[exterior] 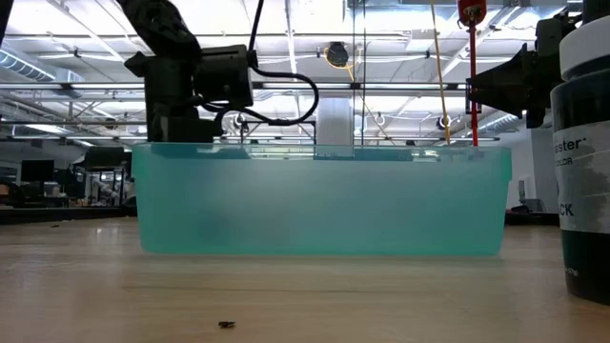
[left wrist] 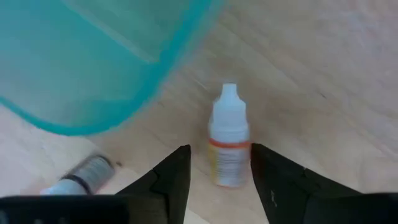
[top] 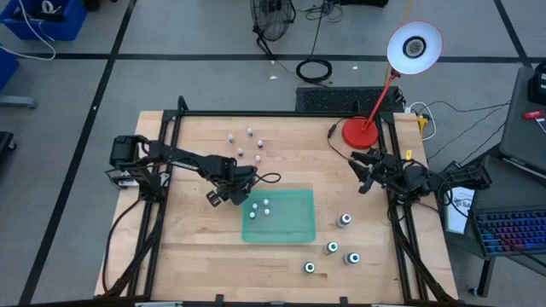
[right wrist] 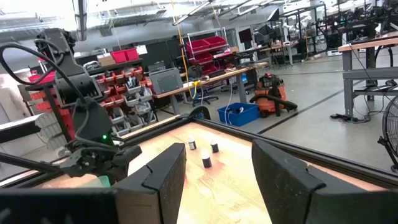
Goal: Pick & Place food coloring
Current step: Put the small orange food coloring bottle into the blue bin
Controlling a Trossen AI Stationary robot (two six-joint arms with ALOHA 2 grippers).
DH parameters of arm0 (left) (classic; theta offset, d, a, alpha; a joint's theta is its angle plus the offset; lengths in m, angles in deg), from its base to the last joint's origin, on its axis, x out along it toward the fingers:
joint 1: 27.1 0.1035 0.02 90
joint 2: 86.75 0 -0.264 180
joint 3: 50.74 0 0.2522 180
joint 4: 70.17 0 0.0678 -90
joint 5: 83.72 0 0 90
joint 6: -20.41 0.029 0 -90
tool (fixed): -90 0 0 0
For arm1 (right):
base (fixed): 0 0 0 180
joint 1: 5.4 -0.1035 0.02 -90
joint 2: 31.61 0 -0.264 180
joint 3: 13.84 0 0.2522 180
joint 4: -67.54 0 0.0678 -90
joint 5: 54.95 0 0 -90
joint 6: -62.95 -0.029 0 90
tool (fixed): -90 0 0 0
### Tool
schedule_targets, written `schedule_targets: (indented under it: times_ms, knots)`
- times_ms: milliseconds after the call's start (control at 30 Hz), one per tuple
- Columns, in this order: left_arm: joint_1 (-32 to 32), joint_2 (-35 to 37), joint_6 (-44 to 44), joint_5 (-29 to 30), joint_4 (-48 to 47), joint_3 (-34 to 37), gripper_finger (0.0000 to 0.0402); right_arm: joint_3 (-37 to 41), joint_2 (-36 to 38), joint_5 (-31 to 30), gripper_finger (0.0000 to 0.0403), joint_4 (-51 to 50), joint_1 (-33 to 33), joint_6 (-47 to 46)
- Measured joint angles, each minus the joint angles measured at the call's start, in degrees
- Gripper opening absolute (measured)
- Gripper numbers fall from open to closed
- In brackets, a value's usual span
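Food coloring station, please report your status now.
Left gripper open around a lying white bottle beside green tray. Right gripper open, idle. Nothing blocking.

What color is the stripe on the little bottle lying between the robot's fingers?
Orange, around the white bottle. It shows best in the left wrist view.

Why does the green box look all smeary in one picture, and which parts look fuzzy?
Left wrist view: the green tray is close and blurred, while the white bottle between the end effector's fingers is clearer. Low view: the tray's frosted wall hides its inside, and the dark bottle at the edge looks huge.
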Motion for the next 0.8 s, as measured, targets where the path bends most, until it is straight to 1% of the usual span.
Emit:
schedule_targets:
  times_ms: [200,467,633,700,800]
  knots:
    - [0.6,0.01,-0.39,1.24,0.86,0.16,0.0135,0.01,0.0,0.0,0.0172,-0.32,0.02,0.0]
    - [1.09,0.0,-8.44,1.3,0.77,0.18,0.0048,0.01,0.0,0.0,0.0172,-0.23,0.0,-0.01]
    - [0.96,1.37,-13.36,1.79,-2.1,0.21,0.0046,0.01,0.0,0.0,0.0173,-0.23,0.02,-0.01]
    - [0.96,3.37,-15.92,1.95,-4.18,0.0,0.0046,0.01,0.0,0.0,0.0173,-0.21,0.01,-0.01]
    - [0.42,7.5,-18.69,3.92,-7.15,-0.45,0.0046,0.02,0.0,0.0,0.0172,-0.19,0.0,0.0]
